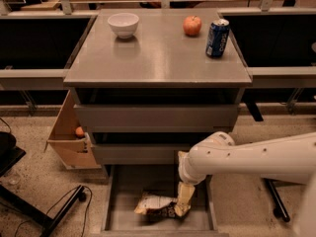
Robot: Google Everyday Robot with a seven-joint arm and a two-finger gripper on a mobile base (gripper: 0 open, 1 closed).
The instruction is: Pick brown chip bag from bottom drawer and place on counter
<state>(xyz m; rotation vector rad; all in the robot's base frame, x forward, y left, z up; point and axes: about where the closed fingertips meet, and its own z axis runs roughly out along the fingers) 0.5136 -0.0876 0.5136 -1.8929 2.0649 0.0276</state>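
Note:
The brown chip bag (pixel 157 205) lies crumpled on the floor of the open bottom drawer (pixel 123 216), at the lower middle of the camera view. My white arm comes in from the right and bends down into the drawer. My gripper (pixel 180 207) sits at the bag's right end, touching it. The grey counter (pixel 157 58) is the cabinet's top, well above the drawer.
On the counter stand a white bowl (pixel 123 24) at the back left, a red apple (pixel 192 25) and a blue soda can (pixel 217 38) at the back right. A cardboard box (pixel 69 137) holding an orange ball leans left of the cabinet. Cables and a dark stand lie on the floor at left.

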